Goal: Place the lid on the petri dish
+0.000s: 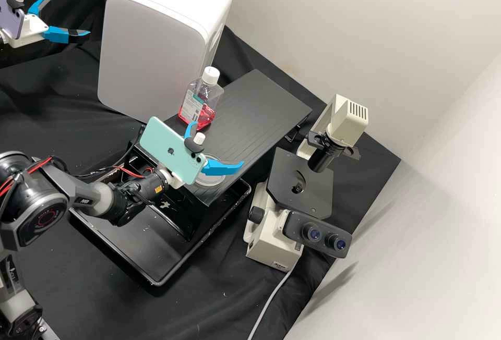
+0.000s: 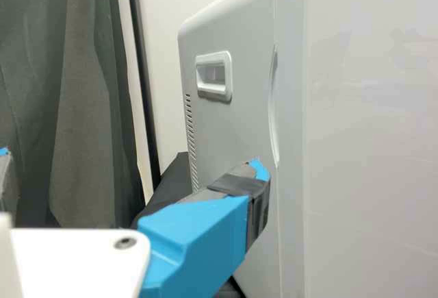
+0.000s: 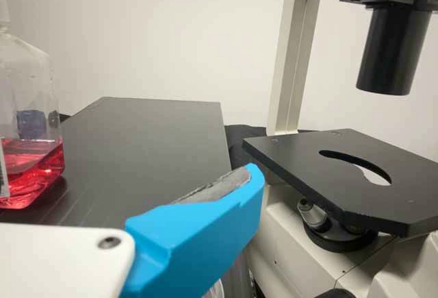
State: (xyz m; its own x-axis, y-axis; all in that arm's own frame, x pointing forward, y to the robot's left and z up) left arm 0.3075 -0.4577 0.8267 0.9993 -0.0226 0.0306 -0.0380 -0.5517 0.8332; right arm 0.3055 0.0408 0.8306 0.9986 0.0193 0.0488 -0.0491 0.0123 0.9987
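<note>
Black bench [image 1: 62, 100], ridged platform [image 1: 261, 105] mid-way. Petri dish [image 1: 214, 181] at platform's near edge, directly beneath right gripper [image 1: 209, 149]: hangs spread wide, seemingly empty. Left gripper [image 1: 56, 18] well apart, likewise spread.

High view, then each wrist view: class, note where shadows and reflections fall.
High view: the microscope throws a soft shadow on the white wall beside it, and the black tray glints in small specks. Right wrist view: the microscope stage carries a pale sheen. Left wrist view: the white cabinet's front is brighter than its grey side, its handle recess shaded.
</note>
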